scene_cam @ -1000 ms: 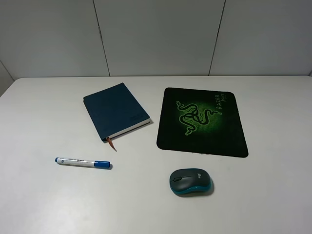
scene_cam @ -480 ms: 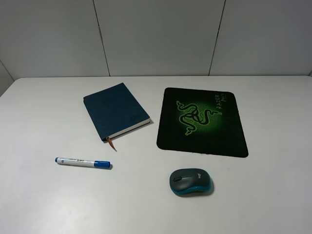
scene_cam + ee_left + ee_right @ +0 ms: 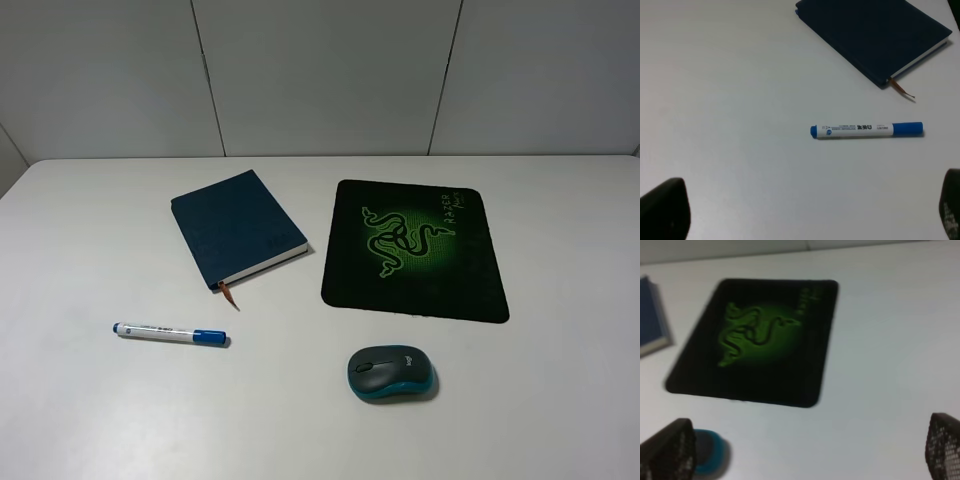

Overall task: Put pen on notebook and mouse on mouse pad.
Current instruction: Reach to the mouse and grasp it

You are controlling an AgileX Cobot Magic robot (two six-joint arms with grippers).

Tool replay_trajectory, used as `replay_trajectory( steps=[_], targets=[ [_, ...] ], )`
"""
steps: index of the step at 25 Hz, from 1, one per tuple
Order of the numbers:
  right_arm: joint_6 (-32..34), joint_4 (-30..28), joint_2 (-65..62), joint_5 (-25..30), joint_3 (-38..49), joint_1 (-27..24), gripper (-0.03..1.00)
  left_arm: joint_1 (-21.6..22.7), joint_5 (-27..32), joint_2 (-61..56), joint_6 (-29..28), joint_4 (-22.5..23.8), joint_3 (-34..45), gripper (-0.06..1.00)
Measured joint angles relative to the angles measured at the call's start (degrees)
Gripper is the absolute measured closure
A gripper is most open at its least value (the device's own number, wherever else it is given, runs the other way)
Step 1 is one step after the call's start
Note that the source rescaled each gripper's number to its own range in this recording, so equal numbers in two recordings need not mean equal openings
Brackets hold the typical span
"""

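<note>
Exterior high view: the closed navy notebook point(image 3: 235, 228) lies on the white desk point(image 3: 560, 400), with its orange ribbon bookmark point(image 3: 230, 295) trailing from one corner. The pen point(image 3: 170, 334) lies flat on the bare desk in front of the notebook, apart from it (blue cap toward the mouse side). The black mouse pad point(image 3: 415, 250) lies just right of the notebook. The mouse point(image 3: 392, 374) sits on the desk in front of the pad, near it but not on it. The left end effector point(image 3: 808, 207) is spread wide and empty, with the pen ahead of it. The right end effector point(image 3: 806, 447) is also wide and empty, and the mouse shows beside one fingertip.
</note>
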Motion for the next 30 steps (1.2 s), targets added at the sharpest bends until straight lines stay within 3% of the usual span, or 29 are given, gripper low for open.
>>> replay_trajectory(
  steps=[7,16,21,30],
  targets=[
    [-5.50,1.28,14.79,-0.06,-7.80,0.00,-0.03,0.00,0.00,0.00,0.00,0.00,0.00,-0.06],
    [-23.27,6.00,33.77,-0.06,-17.64,1.65,-0.03,0.00,0.00,0.00,0.00,0.05,0.00,-0.06],
    [-26.54,5.45,41.76,-0.06,-19.81,10.77,-0.03,0.00,0.00,0.00,0.00,0.05,0.00,-0.06],
    [-26.79,-2.14,55.14,-0.16,-19.87,29.74,-0.03,0.00,0.00,0.00,0.00,0.05,0.00,-0.06]
  ],
)
